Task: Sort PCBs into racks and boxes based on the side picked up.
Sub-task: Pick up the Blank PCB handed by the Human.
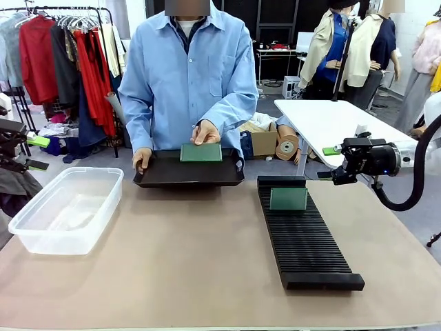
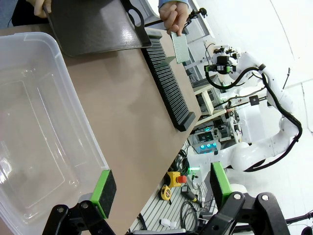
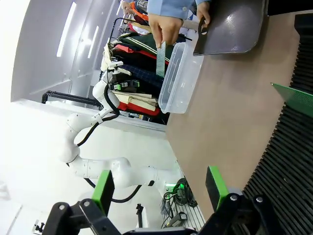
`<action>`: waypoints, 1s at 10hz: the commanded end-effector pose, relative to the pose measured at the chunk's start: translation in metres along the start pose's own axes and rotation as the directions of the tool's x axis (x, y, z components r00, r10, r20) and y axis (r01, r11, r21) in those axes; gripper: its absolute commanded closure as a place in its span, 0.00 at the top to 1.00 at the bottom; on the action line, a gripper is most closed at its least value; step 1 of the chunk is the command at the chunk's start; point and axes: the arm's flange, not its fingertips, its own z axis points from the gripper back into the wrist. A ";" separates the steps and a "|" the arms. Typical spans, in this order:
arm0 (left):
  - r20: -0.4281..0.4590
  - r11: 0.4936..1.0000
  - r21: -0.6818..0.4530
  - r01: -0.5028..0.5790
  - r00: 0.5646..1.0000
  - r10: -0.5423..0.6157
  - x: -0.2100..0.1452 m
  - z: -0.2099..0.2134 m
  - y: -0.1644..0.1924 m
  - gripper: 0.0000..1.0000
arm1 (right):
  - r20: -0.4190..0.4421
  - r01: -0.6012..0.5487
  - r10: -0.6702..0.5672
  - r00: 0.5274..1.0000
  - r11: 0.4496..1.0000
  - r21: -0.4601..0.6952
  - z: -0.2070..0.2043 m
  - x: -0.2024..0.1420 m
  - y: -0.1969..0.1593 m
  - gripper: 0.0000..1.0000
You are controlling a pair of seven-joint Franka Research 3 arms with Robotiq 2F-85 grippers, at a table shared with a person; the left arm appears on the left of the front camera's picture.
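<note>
Watching this, I'd worry about the handover: the person's hand (image 1: 205,131) pinches a PCB (image 1: 201,153) upright above the tray (image 1: 165,179) at the desk's far edge, while the left jaws and right jaws both gape empty. So thin a board could slip, or its face be misjudged.
</note>
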 end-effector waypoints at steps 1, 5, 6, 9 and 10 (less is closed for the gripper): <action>-0.002 1.000 0.006 0.003 1.000 -0.003 -0.001 0.000 -0.001 1.00 | 0.002 -0.006 0.006 1.000 1.000 -0.002 0.001 0.001 0.001 1.00; -0.002 1.000 0.006 0.003 1.000 -0.003 -0.001 0.000 -0.001 1.00 | 0.002 -0.006 0.006 1.000 1.000 -0.002 0.001 0.001 0.001 1.00; -0.002 1.000 0.006 0.003 1.000 -0.003 -0.001 0.000 -0.001 1.00 | 0.000 0.000 0.000 1.000 1.000 0.000 0.000 0.000 0.000 1.00; -0.002 1.000 0.006 0.003 1.000 -0.003 -0.001 0.000 -0.001 1.00 | 0.020 -0.017 0.017 1.000 1.000 -0.010 -0.020 0.009 0.003 1.00; -0.002 1.000 0.006 0.003 1.000 -0.003 -0.001 0.000 -0.001 1.00 | 0.018 -0.021 0.021 1.000 1.000 -0.015 -0.029 0.011 0.003 1.00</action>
